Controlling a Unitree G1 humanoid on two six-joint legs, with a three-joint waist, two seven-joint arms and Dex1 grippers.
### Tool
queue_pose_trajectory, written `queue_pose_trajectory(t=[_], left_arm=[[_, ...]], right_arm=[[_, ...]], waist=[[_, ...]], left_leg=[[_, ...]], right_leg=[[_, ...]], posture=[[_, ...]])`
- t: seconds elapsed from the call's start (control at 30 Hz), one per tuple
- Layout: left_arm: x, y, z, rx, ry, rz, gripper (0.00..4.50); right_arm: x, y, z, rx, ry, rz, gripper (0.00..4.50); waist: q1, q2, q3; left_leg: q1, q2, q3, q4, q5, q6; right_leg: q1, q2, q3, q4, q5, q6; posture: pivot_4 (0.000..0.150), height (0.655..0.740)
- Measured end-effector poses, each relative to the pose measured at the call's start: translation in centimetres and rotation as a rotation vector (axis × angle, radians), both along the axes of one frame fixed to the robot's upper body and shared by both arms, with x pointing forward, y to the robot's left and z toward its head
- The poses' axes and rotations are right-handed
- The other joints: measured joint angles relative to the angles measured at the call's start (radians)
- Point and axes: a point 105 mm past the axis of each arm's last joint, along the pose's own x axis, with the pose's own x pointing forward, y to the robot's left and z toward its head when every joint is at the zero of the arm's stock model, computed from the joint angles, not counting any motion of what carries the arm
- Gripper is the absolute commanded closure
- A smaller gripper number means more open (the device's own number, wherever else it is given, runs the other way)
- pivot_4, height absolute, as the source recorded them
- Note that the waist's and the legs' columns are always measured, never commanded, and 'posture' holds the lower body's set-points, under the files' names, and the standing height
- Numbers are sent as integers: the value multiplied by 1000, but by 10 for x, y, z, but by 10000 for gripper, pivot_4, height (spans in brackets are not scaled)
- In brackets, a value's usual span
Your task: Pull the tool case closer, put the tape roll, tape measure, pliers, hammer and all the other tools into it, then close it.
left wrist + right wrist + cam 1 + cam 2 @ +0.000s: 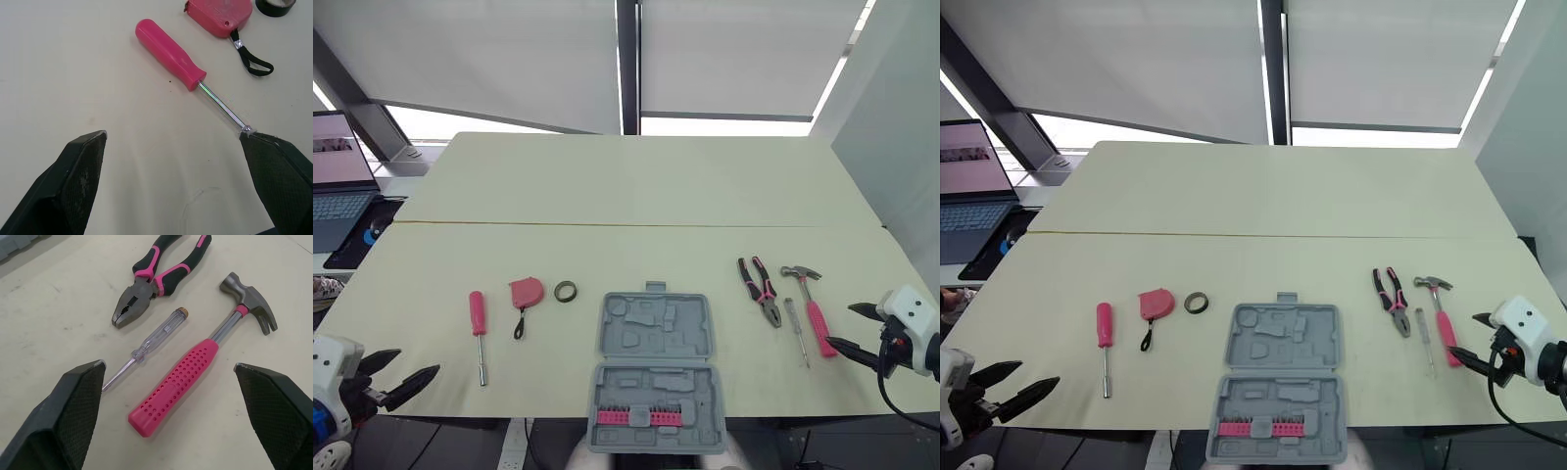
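The grey tool case (654, 367) lies open at the table's front middle, with a row of pink bits in its near half. Left of it are the dark tape roll (566, 291), the pink tape measure (526, 292) and a pink-handled screwdriver (171, 55). To the right lie the pliers (151, 276), a clear tester screwdriver (151, 342) and the pink-handled hammer (195, 372). My left gripper (419, 362) is open at the front left corner, short of the screwdriver's tip. My right gripper (839, 324) is open just right of the hammer handle, holding nothing.
A laptop (337, 191) stands off the table's left side on a dark desk. A seam (636, 224) crosses the table midway; the far half is bare. A white panel (901, 127) rises at the right edge. The case's near half overhangs the table's front edge.
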Motion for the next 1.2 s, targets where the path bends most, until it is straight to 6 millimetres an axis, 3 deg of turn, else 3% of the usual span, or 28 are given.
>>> queue_pose_trajectory(t=[0.33, 0.5, 0.67, 0.9, 1.07, 1.2], left_arm=[[-3, 3, 1, 20, -6, 31, 0], [-2, 2, 5, 40, -16, 23, 0], [16, -22, 18, 83, -39, -112, 0], [42, -52, 28, 145, -16, -317, 0], [63, -83, 30, 200, -7, -546, 0], [82, -104, 32, 201, -20, -666, 8365]], right_arm=[[14, 11, -1, 83, -3, 15, 267], [14, 31, 2, 95, 16, 124, 267], [32, 89, 33, 91, -80, 376, 267], [24, 163, 50, 168, -90, 660, 267], [20, 177, 48, 176, -81, 701, 267], [16, 184, 45, 187, -75, 702, 0]], waist=[[0, 0, 0], [0, 0, 0], [-2, 1, 0], [4, 0, 0], [10, 0, 0], [9, 0, 0]], left_leg=[[0, 0, 0, 0, 0, 0], [0, 0, 0, 0, 0, 0], [0, 1, 0, 0, 0, 0], [-2, 0, -1, 0, 0, 0], [-3, -1, -2, 0, 0, 0], [-3, 0, -2, 0, 0, 0]], right_leg=[[0, 0, 0, 0, 0, 0], [0, 0, 0, 0, 0, 0], [0, 0, -1, 1, 0, 0], [-1, -1, -2, -1, 0, 0], [-2, -1, -2, -1, 0, 0], [-2, 0, -2, 0, 0, 0]], posture=[[1500, 7400], [1500, 7400], [1500, 7400], [1500, 7400], [1500, 7400], [1500, 7400]])
